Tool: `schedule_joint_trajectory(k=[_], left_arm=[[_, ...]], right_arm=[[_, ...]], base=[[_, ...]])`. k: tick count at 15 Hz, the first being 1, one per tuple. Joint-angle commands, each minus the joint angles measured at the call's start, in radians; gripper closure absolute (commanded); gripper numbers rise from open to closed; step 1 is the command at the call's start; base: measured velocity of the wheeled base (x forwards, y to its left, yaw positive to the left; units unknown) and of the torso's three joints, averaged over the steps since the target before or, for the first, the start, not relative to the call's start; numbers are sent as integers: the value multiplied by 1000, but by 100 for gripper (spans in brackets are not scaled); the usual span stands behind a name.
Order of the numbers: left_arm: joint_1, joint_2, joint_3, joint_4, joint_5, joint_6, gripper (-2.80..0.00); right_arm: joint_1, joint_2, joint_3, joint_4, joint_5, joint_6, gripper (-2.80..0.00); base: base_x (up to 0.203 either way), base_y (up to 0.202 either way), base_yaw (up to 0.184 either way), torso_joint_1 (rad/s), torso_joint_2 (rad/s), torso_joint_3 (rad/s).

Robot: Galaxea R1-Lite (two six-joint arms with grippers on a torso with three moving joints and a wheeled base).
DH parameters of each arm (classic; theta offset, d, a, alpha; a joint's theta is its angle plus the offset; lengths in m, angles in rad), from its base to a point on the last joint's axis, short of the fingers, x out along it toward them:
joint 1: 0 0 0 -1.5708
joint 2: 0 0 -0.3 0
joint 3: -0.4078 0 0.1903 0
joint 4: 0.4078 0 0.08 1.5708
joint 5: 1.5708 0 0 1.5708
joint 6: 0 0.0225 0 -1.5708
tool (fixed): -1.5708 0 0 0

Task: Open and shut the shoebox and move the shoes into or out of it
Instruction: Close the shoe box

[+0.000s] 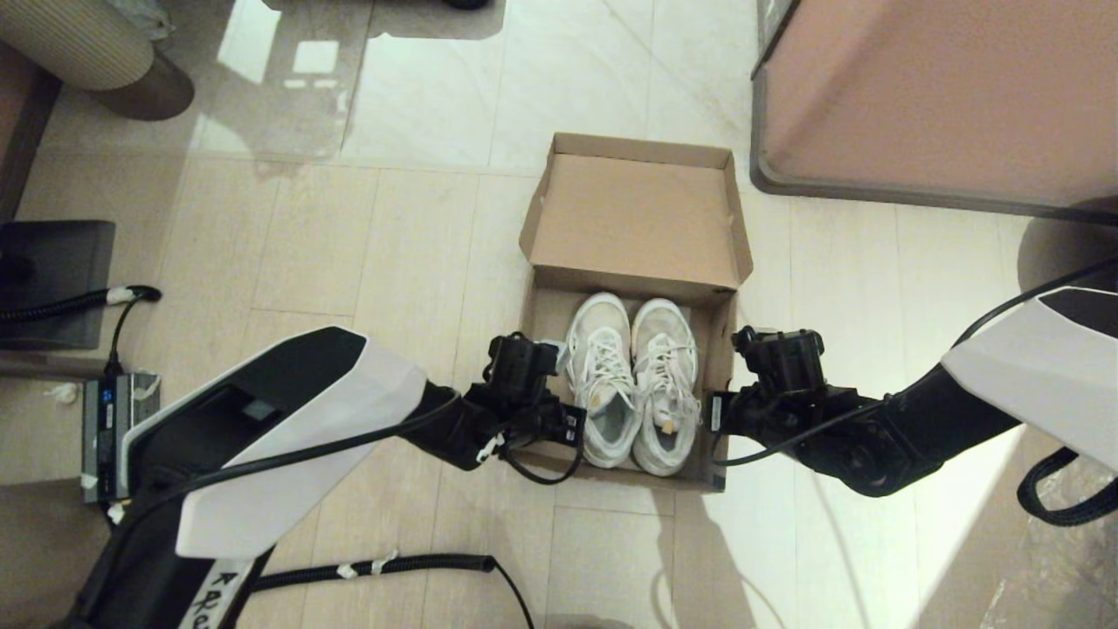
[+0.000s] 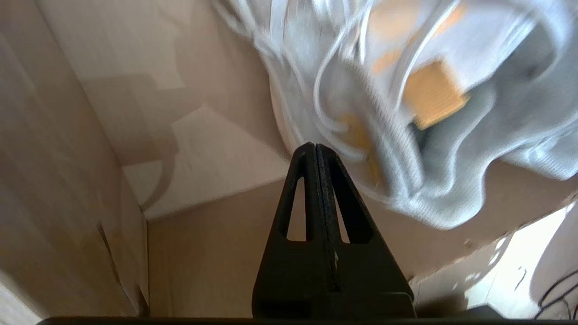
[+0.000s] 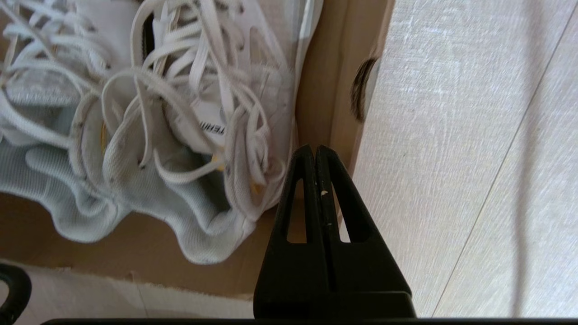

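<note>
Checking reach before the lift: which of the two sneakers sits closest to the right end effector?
The sneaker on the robot's right, against the shoebox wall beside the right end effector. The other sneaker lies toward the left end effector.

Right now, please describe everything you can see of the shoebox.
The shoebox is plain brown cardboard standing on the pale tiled floor, its hinged flap lid open and leaning away from the robot. Inside, the white lace-up shoes lie side by side, toes toward the lid. The left gripper is inside its left wall; the right gripper is over its right wall.
</note>
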Motion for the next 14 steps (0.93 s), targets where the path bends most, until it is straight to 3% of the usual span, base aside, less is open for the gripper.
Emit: schedule_joint_trajectory(k=[1, 7, 11, 14], left_arm=[[-5, 8, 2, 2, 3, 0, 0], [-17, 19, 12, 25, 9, 0, 0], [-21, 20, 21, 120, 24, -1, 0], [-26, 53, 2, 153, 65, -4, 0]], right_arm=[[-1, -9, 20, -3, 1, 3, 0], [-1, 12, 38, -3, 20, -3, 0], [1, 20, 87, -5, 21, -3, 0], [-1, 19, 87, -5, 20, 0, 0]], base=[[0, 0, 0, 0, 0, 0], [0, 0, 0, 0, 0, 0], [0, 0, 0, 0, 0, 0], [0, 0, 0, 0, 0, 0]])
